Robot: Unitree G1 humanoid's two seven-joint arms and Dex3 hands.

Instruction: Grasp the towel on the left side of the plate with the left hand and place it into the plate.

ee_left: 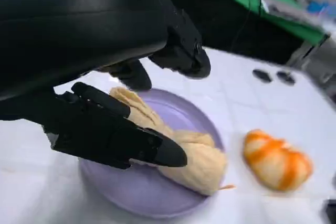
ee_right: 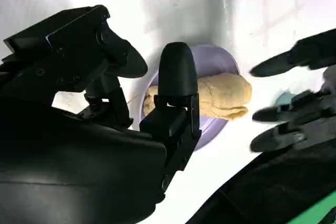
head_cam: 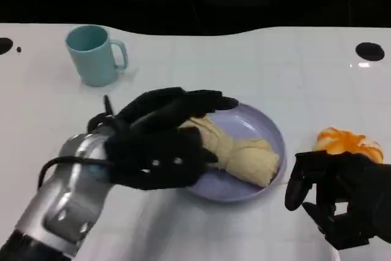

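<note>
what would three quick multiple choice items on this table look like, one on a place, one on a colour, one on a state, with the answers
1. Where does the rolled pale yellow cloth towel lie?
A. in the round lavender plate
B. on the bare table left of the plate
C. inside the mug

2. What colour is the handled mug at the far left?
A. red
B. light teal
C. black

3. How is the right hand?
A. gripping the towel
B. holding the orange and white rounded object
C. holding nothing, fingers apart

Answers:
1 A, the towel rests across the plate's inside, with the left hand over one end.
2 B, the head view shows the mug as light teal.
3 C, the right hand hovers near the orange object with nothing in it.
</note>
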